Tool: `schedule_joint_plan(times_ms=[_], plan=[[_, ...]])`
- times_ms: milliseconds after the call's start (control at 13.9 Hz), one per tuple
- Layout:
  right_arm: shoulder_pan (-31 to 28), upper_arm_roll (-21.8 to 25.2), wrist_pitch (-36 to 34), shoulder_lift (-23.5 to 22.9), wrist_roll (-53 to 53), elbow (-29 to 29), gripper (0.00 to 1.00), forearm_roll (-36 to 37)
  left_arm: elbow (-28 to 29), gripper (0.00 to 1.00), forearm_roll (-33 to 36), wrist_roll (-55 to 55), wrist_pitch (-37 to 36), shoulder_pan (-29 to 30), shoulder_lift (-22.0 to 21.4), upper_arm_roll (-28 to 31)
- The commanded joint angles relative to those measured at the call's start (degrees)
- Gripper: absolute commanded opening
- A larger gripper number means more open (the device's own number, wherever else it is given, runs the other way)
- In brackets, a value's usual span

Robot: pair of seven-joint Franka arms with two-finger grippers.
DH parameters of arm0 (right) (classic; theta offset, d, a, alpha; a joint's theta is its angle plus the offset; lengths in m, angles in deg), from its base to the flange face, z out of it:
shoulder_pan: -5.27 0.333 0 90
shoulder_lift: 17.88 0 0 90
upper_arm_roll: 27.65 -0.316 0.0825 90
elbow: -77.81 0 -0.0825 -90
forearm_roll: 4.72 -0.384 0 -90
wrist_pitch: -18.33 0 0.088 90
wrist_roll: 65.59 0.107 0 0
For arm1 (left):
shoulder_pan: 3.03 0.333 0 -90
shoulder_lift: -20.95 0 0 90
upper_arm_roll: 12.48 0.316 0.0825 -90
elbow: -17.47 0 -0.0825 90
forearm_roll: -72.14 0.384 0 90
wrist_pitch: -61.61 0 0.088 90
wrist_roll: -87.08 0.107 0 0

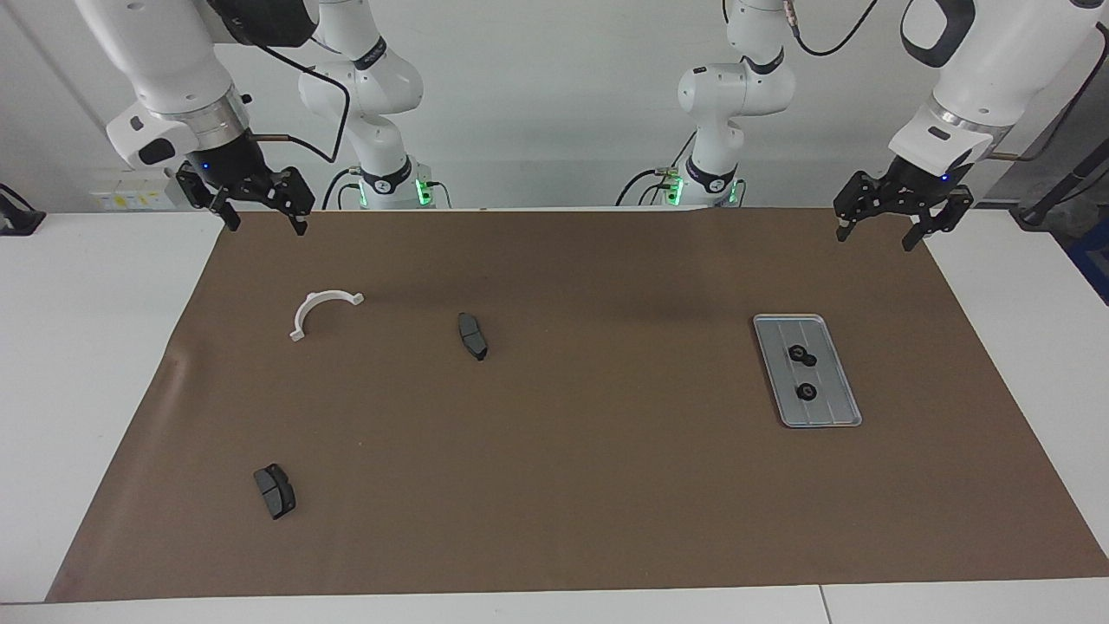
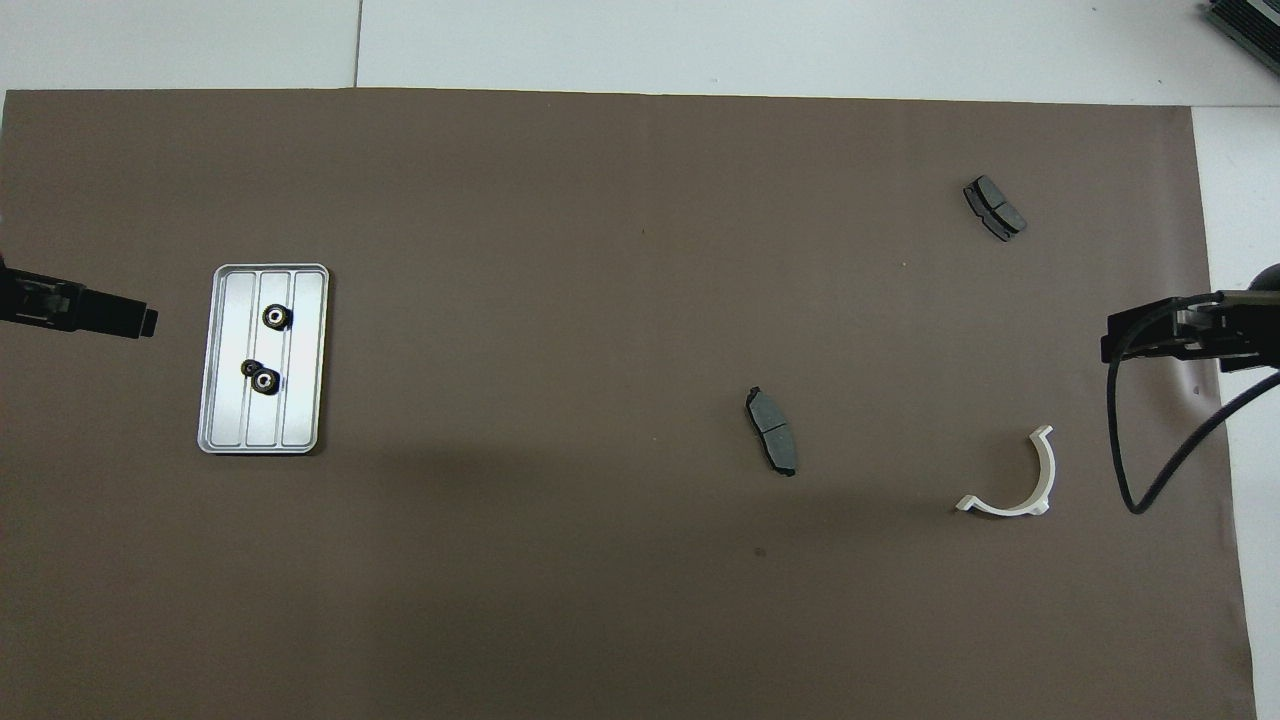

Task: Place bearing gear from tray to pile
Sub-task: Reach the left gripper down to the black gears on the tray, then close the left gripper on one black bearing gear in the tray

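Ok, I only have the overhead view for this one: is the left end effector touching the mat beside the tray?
Observer: No. The facing view shows the left end effector hanging in the air about over the edge of the mat, apart from the tray.
Operator: Is it open?
Observer: Yes, its fingers are spread and hold nothing.
Operator: And the right one?
Observer: The right end effector is also up in the air, open and empty, about over the mat's side edge at the right arm's end.
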Motion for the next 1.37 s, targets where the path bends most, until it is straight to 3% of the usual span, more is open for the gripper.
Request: schedule_joint_plan(times_ms=[0, 720, 864, 1008, 1296], plan=[[-0.3, 0.0, -0.1, 1.3, -0.7, 1.3, 1.00, -1.0, 10.5, 1.00, 0.1, -0.8, 8.5, -1.0, -2.4, 0.3], [-0.3, 0.0, -0.1, 1.2, -0.7, 1.3, 1.00, -1.0, 15.0, 1.00, -0.1, -0.8, 31.8, -0.8, 14.1, 0.2], [-0.3, 0.0, -0.1, 1.3, -0.7, 1.3, 1.00, -0.9, 14.9, 0.92, -0.1, -0.8, 34.6, -0.7, 17.0, 0.2], [-0.3, 0.0, -0.1, 1.3, -0.7, 1.3, 1.00, -0.9, 15.1, 0.78, -0.2, -0.8, 36.7, -0.3, 18.9, 0.2], [-0.3, 0.0, -0.1, 1.3, -0.7, 1.3, 1.00, -0.9, 15.2, 0.67, -0.2, -0.7, 37.0, 0.1, 19.8, 0.2]])
